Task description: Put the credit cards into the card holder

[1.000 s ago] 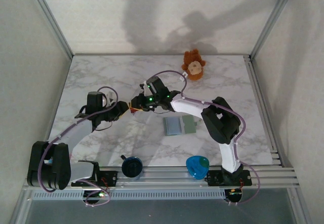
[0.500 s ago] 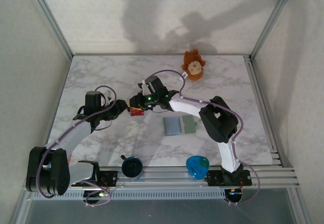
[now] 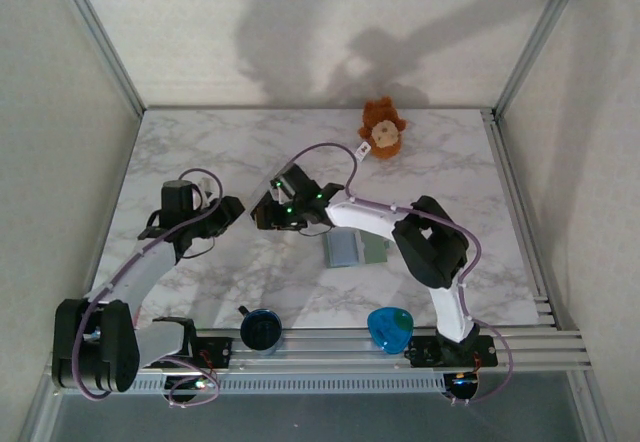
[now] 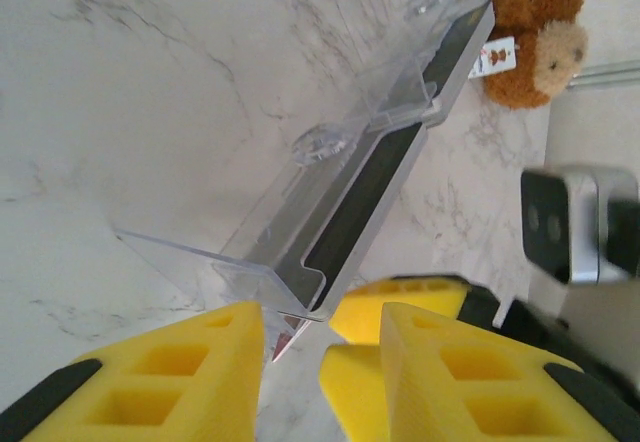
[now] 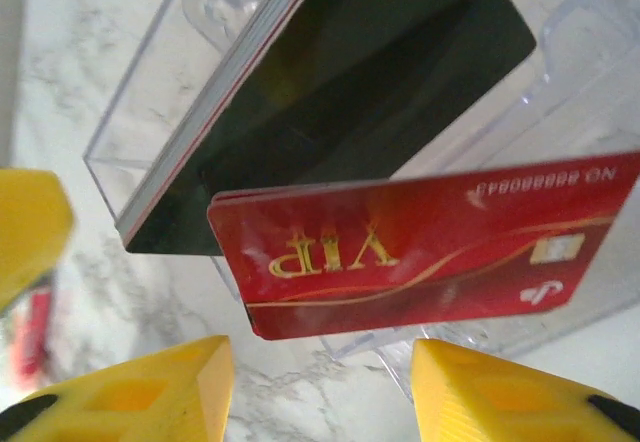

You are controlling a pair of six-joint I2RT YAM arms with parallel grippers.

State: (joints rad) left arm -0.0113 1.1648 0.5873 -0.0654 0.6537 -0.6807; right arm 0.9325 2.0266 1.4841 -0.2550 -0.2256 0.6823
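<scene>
Hovering over the middle of the table, the right gripper is holding its jaws wide apart, with nothing clamped between them. One red card is lying just beyond the yellow fingertips, its printed face turned to the wrist camera and showing gold "VIP" lettering. This card is resting across the front of a clear plastic stand. A stack of dark-faced cards is sitting inside the stand, behind the red card.

The left gripper is drawing back from the same stand on the side nearer the left edge of the table, and the two grippers are standing almost tip to tip. Its jaws are standing partly apart. A thin red sliver is showing at the inner face of one finger; whether the jaws are gripping it cannot be told.

The wallet is lying open and flat, right of the middle of the table, toward the near edge and apart from both grippers. Its blue-grey half is facing left and its grey-green half right.

A soft toy is sitting at the far edge, right of centre. A dark blue round object and a bright blue round object are standing at the near edge
</scene>
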